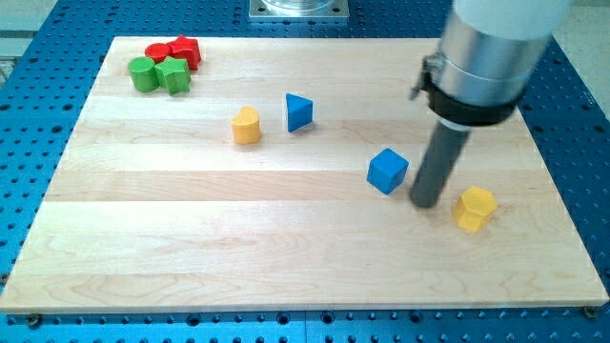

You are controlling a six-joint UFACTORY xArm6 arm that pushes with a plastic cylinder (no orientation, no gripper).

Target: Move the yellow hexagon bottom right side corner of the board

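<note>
The yellow hexagon (475, 208) lies on the wooden board (286, 257) at the view's right, a little below the middle. My tip (425, 202) rests on the board just left of the hexagon, with a small gap between them. The blue cube (388, 171) sits just left of the rod and slightly above the tip, close to it.
A blue triangle (298, 111) and a yellow heart-like block (247, 125) lie at the upper middle. Two red blocks (175, 50) and two green blocks (159, 73) cluster at the board's top left corner. The board's right edge is near the hexagon.
</note>
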